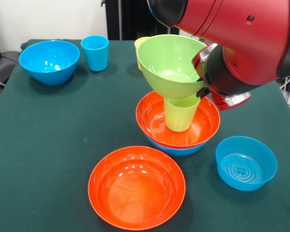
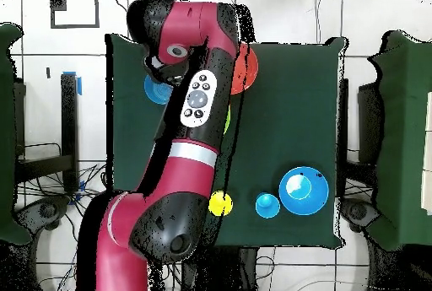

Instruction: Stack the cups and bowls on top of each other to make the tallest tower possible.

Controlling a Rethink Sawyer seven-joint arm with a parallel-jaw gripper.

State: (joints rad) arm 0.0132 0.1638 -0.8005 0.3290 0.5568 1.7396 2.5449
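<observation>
We see a dark green table (image 1: 48, 145), white wall behind. The tower (image 1: 178, 126) stands mid-table, green bowl (image 1: 170, 65) held tilted above it by the gripper (image 1: 203, 79).

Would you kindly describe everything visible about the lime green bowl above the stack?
The glossy lime green plastic bowl is round, tapering to a narrow base. It is held, slightly tilted, above the upright lime green plastic cup, which stands in the wide orange plastic bowl nested in a blue bowl. It looks empty. The red robot arm holds it by its right rim.
</observation>
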